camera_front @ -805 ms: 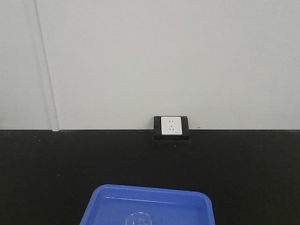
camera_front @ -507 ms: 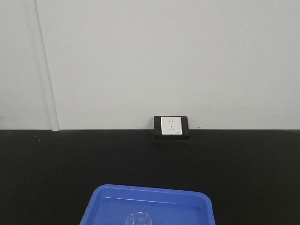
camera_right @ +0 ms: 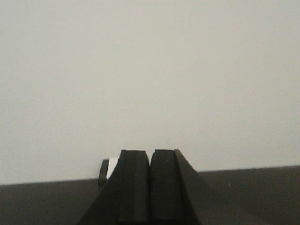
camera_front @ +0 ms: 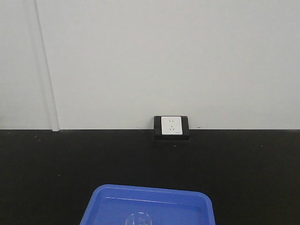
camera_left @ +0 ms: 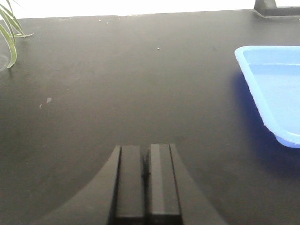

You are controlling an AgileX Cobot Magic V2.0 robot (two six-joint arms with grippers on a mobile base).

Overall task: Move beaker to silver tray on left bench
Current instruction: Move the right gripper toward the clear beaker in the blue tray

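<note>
Jaws of the left gripper (camera_left: 146,154) are pressed together with nothing between them, the two black fingers (camera_left: 131,183) meeting along a thin seam at 6 o'clock of the left wrist view. They hang over the matte black bench (camera_left: 117,84). At 3 o'clock lies a blue tray (camera_left: 269,89); one corner and a stretch of bare pale-blue floor show, its rim well apart from the fingers. Thin green leaves (camera_left: 9,35) reach in at 10 o'clock, and the dark base of a socket (camera_left: 276,8) sits at 1 o'clock.

On the other arm the right gripper (camera_right: 150,157) is clenched on nothing too, fingers flush side by side at 6 o'clock of its wrist view. It faces the white wall (camera_right: 150,70), with a strip of bench along the bottom edge and the socket partly hidden behind the finger at 7 o'clock.

In the front view the blue tray rests on the bench at 6 o'clock, cut by the frame edge. The beaker (camera_front: 139,219) stands upright inside it, near the tray's 6 o'clock side; only its round clear rim shows, so what it holds cannot be told. The socket is at 12 o'clock from the tray, well apart
</note>
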